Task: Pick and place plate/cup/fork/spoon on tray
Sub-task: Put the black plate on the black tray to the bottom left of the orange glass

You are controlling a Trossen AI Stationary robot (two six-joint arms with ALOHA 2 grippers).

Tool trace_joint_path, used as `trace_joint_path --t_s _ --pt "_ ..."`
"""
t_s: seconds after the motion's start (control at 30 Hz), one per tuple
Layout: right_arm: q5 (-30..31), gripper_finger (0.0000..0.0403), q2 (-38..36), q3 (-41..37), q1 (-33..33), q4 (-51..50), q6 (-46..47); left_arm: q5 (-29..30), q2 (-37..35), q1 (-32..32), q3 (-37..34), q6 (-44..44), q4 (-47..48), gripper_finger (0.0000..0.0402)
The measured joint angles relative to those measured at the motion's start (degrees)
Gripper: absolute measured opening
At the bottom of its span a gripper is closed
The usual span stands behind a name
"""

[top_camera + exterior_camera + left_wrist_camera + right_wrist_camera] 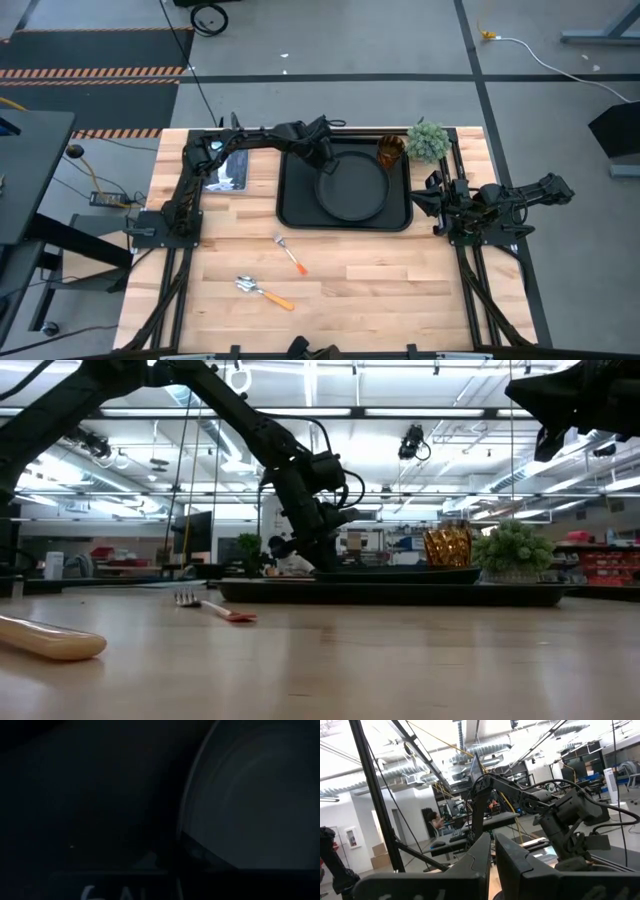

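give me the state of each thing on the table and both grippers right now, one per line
plate: flat in the tray, left gripper at its rim
tray: on the table, holding plate and cup
cup: upright in the tray's far right corner
fork: lying on the table, outside the tray
spoon: lying on the table, nearer the front edge
left gripper: low at the plate's rim
right gripper: shut, empty, right of the tray

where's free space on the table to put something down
Free: the bare wood between the fork and the right arm's base, and the strip in front of the tray. Crowded: the tray, nearly filled by the plate, with the left gripper at the plate's rim, the cup and a small plant.
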State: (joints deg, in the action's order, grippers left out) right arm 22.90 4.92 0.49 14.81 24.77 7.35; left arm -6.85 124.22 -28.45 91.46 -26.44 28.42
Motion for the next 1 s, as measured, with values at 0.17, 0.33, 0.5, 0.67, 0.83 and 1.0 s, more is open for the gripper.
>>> trace_joint_path --t_s 0.17,0.33,0.5,0.67,0.83,1.0 --pt "0.0 0.0034 0.0 0.0 0.0 0.0 0.0 0.0 0.0 0.0 0.0 0.1 0.0 0.0016" --pt "0.0 0.0034 0.0 0.0 0.0 0.0 0.0 0.2 0.0 0.1 0.0 -0.3 0.1 0.0028" --pt "0.0 0.0034 0.0 0.0 0.0 0.0 0.0 0.3 0.0 0.2 0.0 -0.8 0.8 0.0072" --pt "0.0 0.0034 0.0 0.0 0.0 0.0 0.0 -1.1 -0.1 0.4 2.3 0.8 5.9 0.0107" --pt "0.0 0.0034 0.0 0.0 0.0 0.0 0.0 -1.0 -0.2 2.3 8.4 4.4 16.4 0.0115" --pt "0.0 0.0034 0.0 0.0 0.0 0.0 0.0 6.4 -0.2 5.2 14.3 9.3 25.6 0.0116"
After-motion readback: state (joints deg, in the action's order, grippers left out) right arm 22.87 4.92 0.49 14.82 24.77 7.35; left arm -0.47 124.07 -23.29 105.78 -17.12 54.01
